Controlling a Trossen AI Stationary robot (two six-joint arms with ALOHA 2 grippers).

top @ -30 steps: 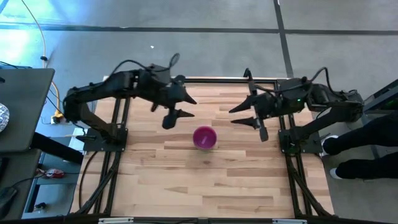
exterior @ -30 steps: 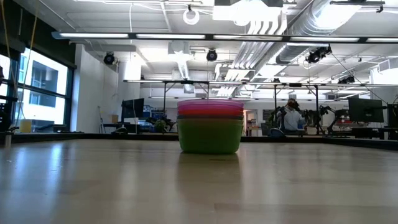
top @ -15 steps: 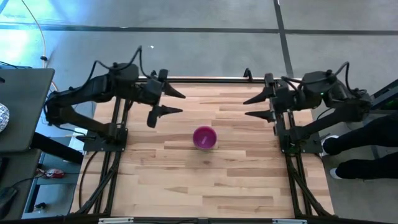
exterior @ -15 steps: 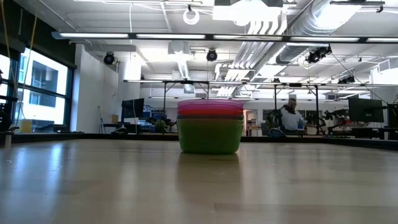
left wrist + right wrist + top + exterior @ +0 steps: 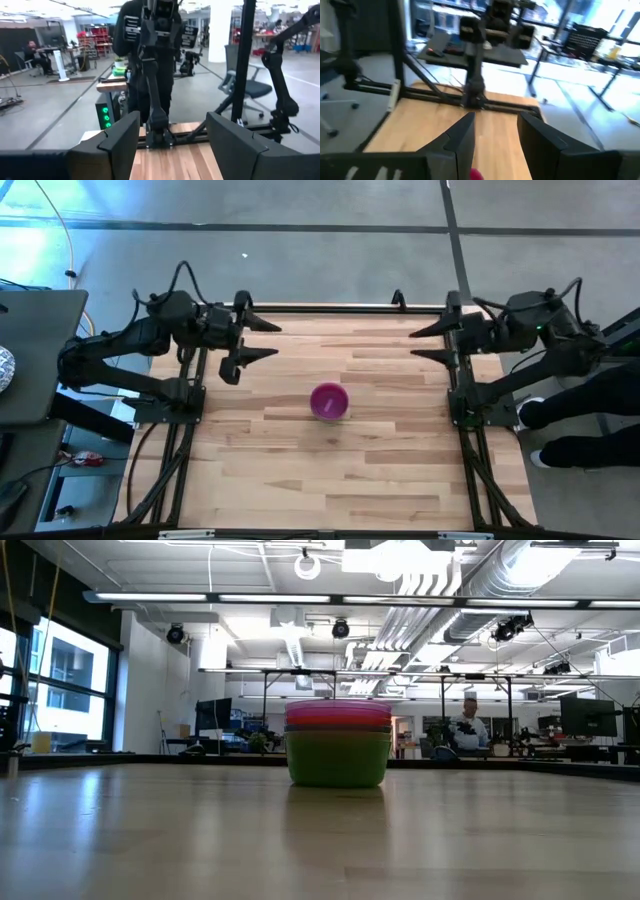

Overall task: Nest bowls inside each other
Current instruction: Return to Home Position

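Wood planks of the table fill the near ground of the low view. The stack of bowls is seen standing upright on them near the table's middle, all nested into one pile. The green bowl is set lowest and rests on the wood. Above its rim only thin bands of the other rims are shown, in red and pink tones, and they cannot all be told apart there. From above, the purple bowl is seen as the top of the pile. Farther back, toward the table's far edge, the left gripper is held over the left side with its fingers spread apart and nothing between them, well apart from the stack. The right gripper is held over the right side, only partly open and empty, and equally clear of the stack. The two claws are pointed toward each other across the table. Beyond the table, a person is seen far back in the room among benches and equipment.
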